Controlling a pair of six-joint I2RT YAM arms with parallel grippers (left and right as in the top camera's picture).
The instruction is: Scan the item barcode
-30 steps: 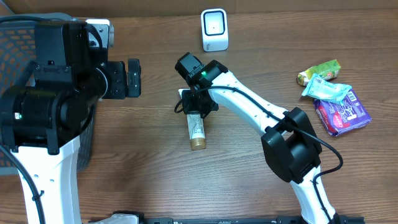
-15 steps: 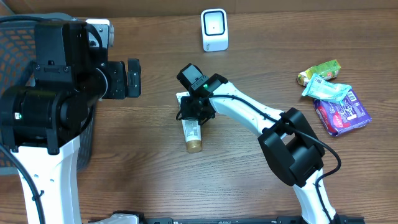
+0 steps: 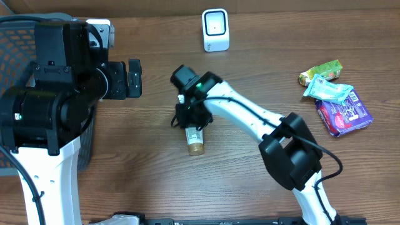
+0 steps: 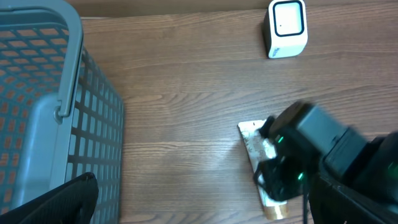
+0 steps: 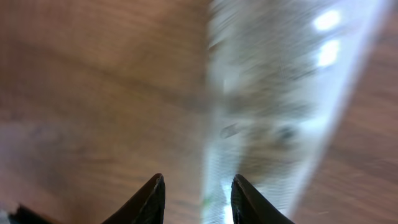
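Observation:
The item is a white tube with a gold cap point(image 3: 196, 141). It lies flat on the wooden table with its cap toward the front edge. The left wrist view shows its flat white end point(image 4: 254, 138). My right gripper point(image 3: 189, 117) hangs directly over the tube's upper half. In the blurred right wrist view its jaws point(image 5: 198, 186) stand apart, and the pale tube point(image 5: 280, 93) lies on the table just beyond them. The white barcode scanner point(image 3: 215, 29) stands at the back centre, also seen as point(image 4: 286, 28). My left gripper point(image 3: 134, 79) hovers open at the left, holding nothing.
A grey mesh basket point(image 4: 56, 68) takes up the left side, under the left arm. Snack packets lie at the right: a green one point(image 3: 322, 70), a light blue one point(image 3: 329, 91) and a purple one point(image 3: 345, 112).
The right gripper's jaws have parted from shut and let go of the tube. The gripper and the tube shifted slightly left. The left arm has not moved.

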